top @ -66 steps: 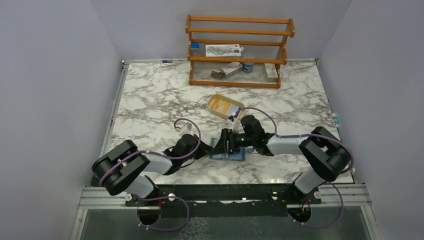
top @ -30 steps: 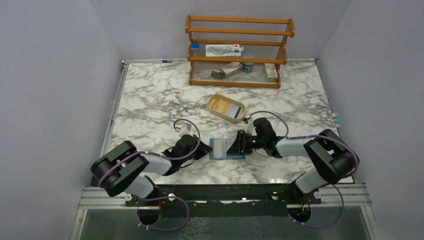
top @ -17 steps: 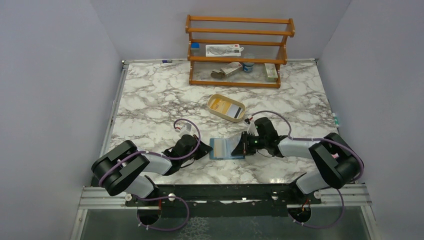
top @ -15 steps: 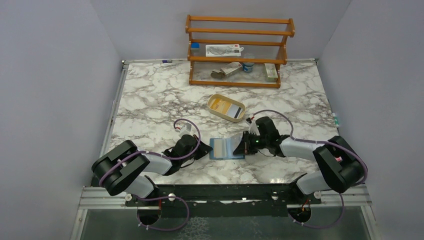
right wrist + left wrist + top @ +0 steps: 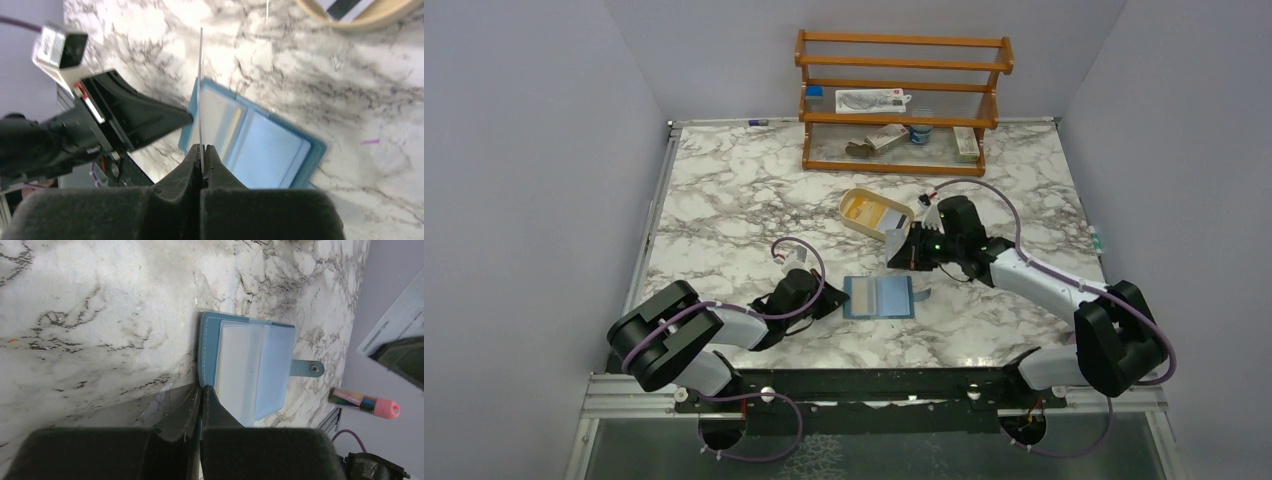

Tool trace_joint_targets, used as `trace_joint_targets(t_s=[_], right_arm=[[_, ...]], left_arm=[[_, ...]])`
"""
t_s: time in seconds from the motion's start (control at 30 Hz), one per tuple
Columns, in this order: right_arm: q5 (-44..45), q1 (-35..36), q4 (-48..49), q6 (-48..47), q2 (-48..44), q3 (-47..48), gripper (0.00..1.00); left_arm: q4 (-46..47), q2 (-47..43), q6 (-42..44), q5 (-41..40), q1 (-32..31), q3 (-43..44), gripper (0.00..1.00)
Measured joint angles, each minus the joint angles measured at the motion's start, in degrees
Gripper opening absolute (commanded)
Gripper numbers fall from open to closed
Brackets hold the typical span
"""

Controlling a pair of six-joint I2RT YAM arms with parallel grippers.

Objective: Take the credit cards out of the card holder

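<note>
The teal-blue card holder [image 5: 879, 296] lies open on the marble table, pale blue inside up, snap tab [image 5: 306, 369] to its right. My left gripper [image 5: 834, 299] is shut on its left edge, and the left wrist view [image 5: 201, 388] shows the teal rim between the fingers. My right gripper [image 5: 905, 250] is shut on a pale credit card [image 5: 895, 243], held above the table between the holder and the tan tray [image 5: 854, 222]. The right wrist view shows this card [image 5: 200, 75] edge-on in the gripper [image 5: 201, 148], above the holder [image 5: 270, 152]. Another card with a dark stripe [image 5: 892, 218] lies in the tray.
A wooden rack [image 5: 902, 100] with small items stands at the back. A pink-capped marker [image 5: 362, 403] lies near the table's right edge. The tray's rim [image 5: 370, 20] shows at the top of the right wrist view.
My right gripper drew a card out of the holder to the right, then lifted it back toward the tray. The left gripper and the holder stayed put.
</note>
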Motion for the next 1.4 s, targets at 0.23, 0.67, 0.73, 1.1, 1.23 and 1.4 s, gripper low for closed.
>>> trace_joint_targets(t_s=[0.23, 0.67, 0.73, 1.1, 1.23, 1.4], right_arm=[[2.9, -1.0, 0.1, 3.8, 5.4, 6.9, 0.01], [5.0, -5.1, 0.9, 12.1, 16.7, 15.9, 0.01], [5.0, -5.8, 1.2, 13.4, 18.7, 16.2, 0.01], [4.8, -6.4, 1.8, 17.9, 26.0, 21.8, 0.01], [4.5, -6.6, 2.1, 19.9, 27.7, 22.5, 0.01], [4.1, -6.8, 2.1, 23.0, 28.7, 22.3, 0.01]], left_arm=[[-0.5, -1.0, 0.0, 0.0, 0.0, -0.2, 0.00], [-1.2, -2.2, 0.3, -0.2, 0.0, -0.3, 0.00], [-1.3, -2.2, 0.3, -0.2, 0.0, -0.3, 0.00], [-1.3, -2.2, 1.3, 0.0, 1.2, -0.4, 0.00], [-1.4, -2.4, 1.5, 0.1, 2.2, -0.9, 0.00], [-1.4, -3.3, 1.7, 0.4, 3.5, -1.7, 0.00]])
